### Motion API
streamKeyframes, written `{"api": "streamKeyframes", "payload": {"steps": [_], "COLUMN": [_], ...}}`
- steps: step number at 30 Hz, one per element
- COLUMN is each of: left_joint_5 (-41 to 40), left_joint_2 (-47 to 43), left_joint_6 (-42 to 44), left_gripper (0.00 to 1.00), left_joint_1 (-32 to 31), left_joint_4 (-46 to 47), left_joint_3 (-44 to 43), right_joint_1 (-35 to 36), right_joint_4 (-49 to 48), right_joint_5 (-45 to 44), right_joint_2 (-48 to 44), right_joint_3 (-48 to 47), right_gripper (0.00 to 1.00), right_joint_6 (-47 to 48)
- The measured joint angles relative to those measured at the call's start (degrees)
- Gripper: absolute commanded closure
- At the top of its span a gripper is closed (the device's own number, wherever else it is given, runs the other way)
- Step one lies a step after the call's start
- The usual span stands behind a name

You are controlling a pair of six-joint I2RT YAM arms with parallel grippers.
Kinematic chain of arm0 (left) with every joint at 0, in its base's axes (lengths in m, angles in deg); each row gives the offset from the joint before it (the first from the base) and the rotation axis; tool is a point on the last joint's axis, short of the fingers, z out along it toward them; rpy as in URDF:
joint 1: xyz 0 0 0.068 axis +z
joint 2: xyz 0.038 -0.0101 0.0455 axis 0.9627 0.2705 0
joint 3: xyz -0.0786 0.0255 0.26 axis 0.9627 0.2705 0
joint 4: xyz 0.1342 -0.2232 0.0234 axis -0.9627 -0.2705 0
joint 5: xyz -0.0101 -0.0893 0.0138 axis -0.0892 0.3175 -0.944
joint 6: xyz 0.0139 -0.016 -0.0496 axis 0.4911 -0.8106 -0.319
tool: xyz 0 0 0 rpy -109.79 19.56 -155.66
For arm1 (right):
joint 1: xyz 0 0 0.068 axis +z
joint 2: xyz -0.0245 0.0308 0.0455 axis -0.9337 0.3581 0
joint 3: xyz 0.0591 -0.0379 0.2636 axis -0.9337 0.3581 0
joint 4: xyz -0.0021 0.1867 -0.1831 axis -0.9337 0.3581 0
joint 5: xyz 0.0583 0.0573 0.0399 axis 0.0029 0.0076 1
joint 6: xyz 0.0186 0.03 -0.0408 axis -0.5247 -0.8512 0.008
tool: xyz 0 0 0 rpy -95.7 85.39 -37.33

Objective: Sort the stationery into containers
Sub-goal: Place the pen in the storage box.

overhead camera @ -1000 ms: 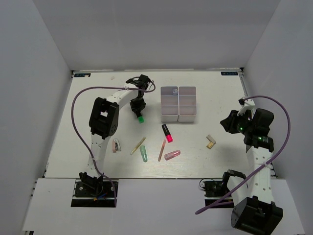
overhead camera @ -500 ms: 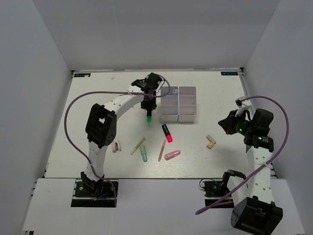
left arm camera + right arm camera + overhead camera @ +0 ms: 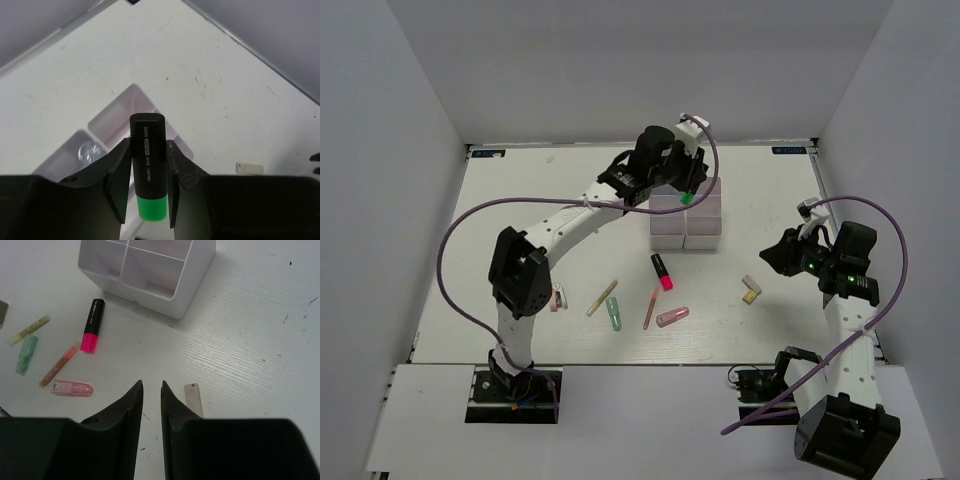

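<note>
Could miss the compartment on release: with the left gripper (image 3: 147,145) clamped on the green-capped black marker (image 3: 147,172) by its barrel, cap end away from the wrist, looks down on the white organiser (image 3: 107,117) at a slant, over a dividing wall rather than squarely above one cell. Might lay the marker across a rim, or tip it out onto the table (image 3: 520,200), if let go from this height and angle. Might also drop it into the cell holding a small shiny round thing (image 3: 90,150); cannot tell what that is, nor whether it belongs with markers. Could snag the purple cable (image 3: 705,140) looping over the wrist, with the arm stretched this far.

Left arm: reaches long from its base at the near edge, elbow out to the left, forearm slanting up and right, wrist above the far end of the organiser. Fingers (image 3: 120,170) pinched narrowly against both sides of the barrel.

Right gripper (image 3: 149,387): nearly closed, only a thin gap, holding nothing. Hovers folded back at the right side, aimed at the table near the beige block (image 3: 751,290), well apart from the organiser.

Loose on the table, near the organiser's front: pink-capped marker (image 3: 662,271), green tube (image 3: 613,315), pink tube (image 3: 672,316), orange stick (image 3: 651,307), yellowish stick (image 3: 602,298).
</note>
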Motion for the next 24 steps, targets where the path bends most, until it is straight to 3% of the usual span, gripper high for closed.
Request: {"api": "streamKeyframes", "payload": {"steps": [10, 24], "left_joint_5": [15.0, 18.0], "left_joint_2": [13.3, 16.6], "left_joint_6": [8.8, 17.5], "left_gripper": [1.0, 1.0], "left_joint_1": [0.6, 1.0], "left_joint_4": [19.1, 27.8], "left_joint_3": [-4.6, -7.0], "right_joint_1": [0.0, -0.1], "right_joint_4": [0.1, 0.1], "right_joint_5": [0.2, 0.2], "right_joint_2": [1.0, 1.6], "right_joint_3": [0.3, 1.0], "right_gripper": [0.71, 0.7], "right_joint_6": [0.2, 1.2]}}
